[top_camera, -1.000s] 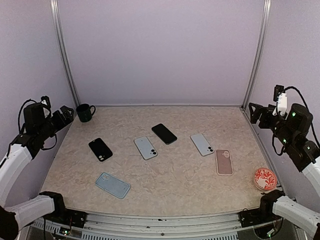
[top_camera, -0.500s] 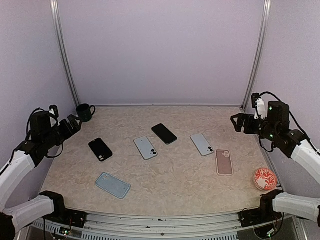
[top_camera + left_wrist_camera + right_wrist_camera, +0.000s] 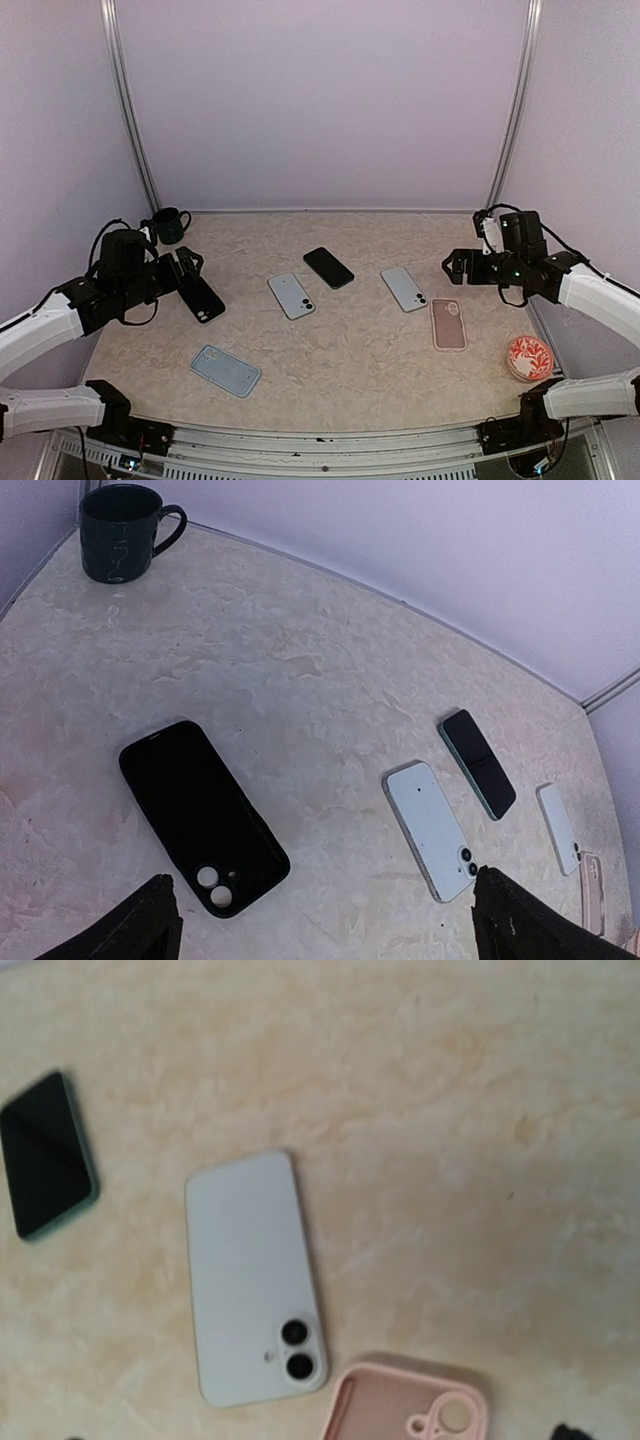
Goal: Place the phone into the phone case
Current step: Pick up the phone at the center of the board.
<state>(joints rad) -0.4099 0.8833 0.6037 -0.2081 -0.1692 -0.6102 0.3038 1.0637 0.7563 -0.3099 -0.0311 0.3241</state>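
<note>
White phone (image 3: 404, 288) lies diagonally, camera end toward the pink case (image 3: 448, 324).

Looked like a robotics lab test cell, not a home or a shop. Was boxed in by plain lilac walls (image 3: 320, 100) joined at bare metal posts (image 3: 514, 100). Had a left arm (image 3: 60, 315) and a right arm (image 3: 590, 290) bolted by a metal rail (image 3: 320, 455) at the near edge of a marble-patterned tabletop (image 3: 350, 340). Held only scattered props: phones (image 3: 292, 296), cases (image 3: 226, 370), a mug (image 3: 170, 225), a small dish (image 3: 529, 357).
</note>
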